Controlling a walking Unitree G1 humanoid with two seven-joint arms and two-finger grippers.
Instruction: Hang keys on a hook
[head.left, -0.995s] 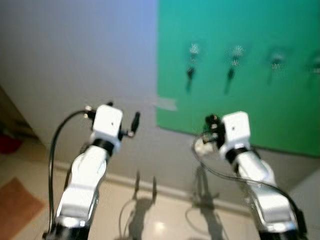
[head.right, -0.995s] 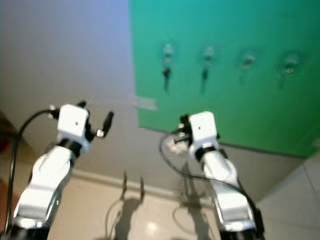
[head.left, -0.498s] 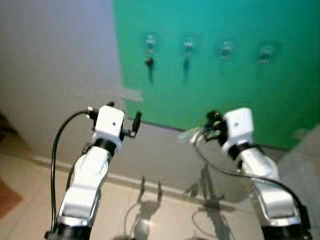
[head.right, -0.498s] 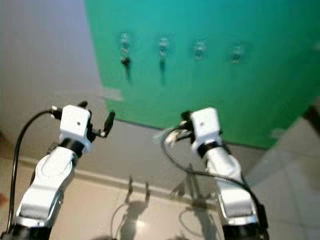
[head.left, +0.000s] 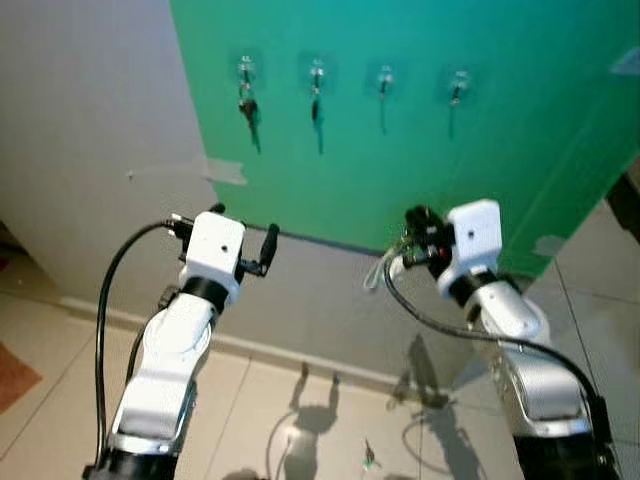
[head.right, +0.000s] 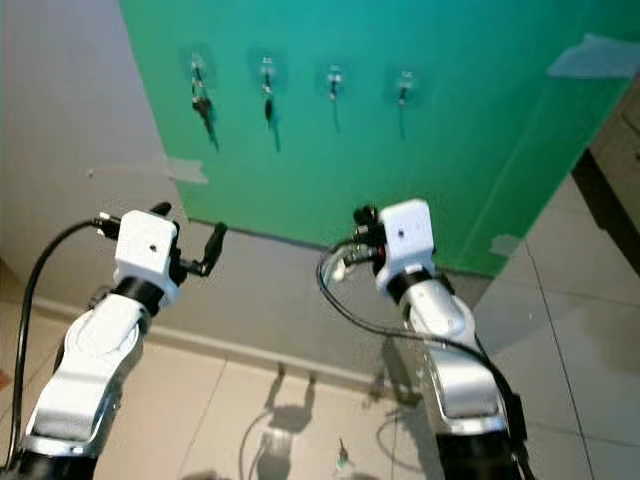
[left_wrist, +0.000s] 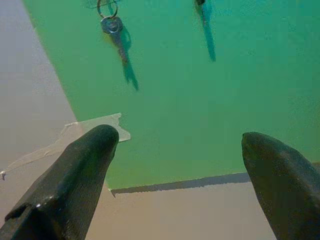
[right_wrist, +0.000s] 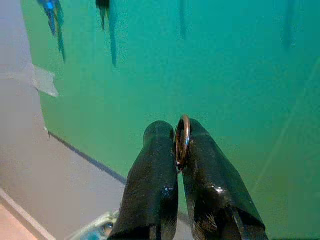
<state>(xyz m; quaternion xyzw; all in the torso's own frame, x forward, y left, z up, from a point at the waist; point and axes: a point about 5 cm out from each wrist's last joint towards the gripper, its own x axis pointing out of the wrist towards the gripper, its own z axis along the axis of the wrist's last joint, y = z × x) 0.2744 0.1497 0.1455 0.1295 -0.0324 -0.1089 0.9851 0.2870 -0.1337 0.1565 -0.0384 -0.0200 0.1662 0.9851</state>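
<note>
Right pincer (right_wrist: 179, 150) is clamped on a key ring (right_wrist: 182, 140), clear to me from its wrist camera, held before the green board (head.left: 400, 150); left pincer (left_wrist: 177, 145) gapes apart below a hung key (left_wrist: 116, 31)

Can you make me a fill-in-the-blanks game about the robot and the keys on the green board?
1. The green board has ____ hooks in a row.
2. The right gripper is pinching a metal key ____.
3. The left gripper has its fingers ____ and holds nothing.
4. The hook nearest the grey wall already has a ____ hanging on it.

Missing words: four; ring; open; key
</note>
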